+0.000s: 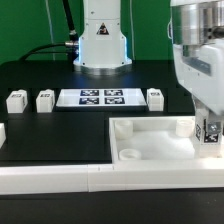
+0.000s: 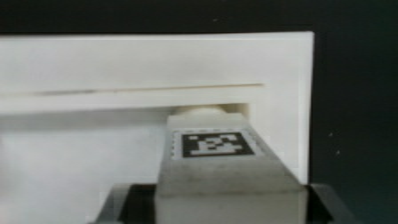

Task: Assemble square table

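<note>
The square top [image 1: 165, 145] is smooth white plastic

Square top [image 1: 165, 150] lies flat; one tagged leg [image 2: 214, 165] upright in jaws.

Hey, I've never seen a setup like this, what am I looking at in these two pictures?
The white machine is a robot arm; the gripper at its end grasps things. One picture comes from a camera off the arm, the other from a camera on its wrist. On the black table lie a white square table top, short tagged legs and a flat marker board that belongs to the rig. The gripper's fingers clamp a tagged leg.
</note>
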Tool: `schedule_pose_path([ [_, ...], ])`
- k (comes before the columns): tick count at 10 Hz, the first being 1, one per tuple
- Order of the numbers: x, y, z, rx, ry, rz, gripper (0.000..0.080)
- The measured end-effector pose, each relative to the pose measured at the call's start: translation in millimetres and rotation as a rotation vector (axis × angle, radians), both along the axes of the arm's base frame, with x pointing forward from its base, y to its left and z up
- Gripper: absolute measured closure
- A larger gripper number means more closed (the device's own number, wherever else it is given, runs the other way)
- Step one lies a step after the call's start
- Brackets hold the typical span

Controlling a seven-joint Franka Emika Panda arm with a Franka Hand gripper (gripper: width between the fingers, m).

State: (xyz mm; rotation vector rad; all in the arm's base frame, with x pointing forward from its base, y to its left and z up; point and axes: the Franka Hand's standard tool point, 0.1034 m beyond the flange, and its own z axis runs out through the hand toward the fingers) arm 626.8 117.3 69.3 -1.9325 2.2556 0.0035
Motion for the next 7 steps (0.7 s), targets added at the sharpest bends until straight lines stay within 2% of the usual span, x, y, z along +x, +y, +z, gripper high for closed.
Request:
schedule_pose_path([
  [2,-0.9,1.3,-0.4,0.013,0.014,-0.112,0.0509],
  [5,-1.3,-0.5,-0.7,0.003,0.023,-0.177,0.0509],
  [6,-1.4,-0.3,-0.8,0.003,0.023,-0.176,0.0410],
  [7,-1.4,-0.3,-0.9,0.003,0.023,-0.176,0.0271],
])
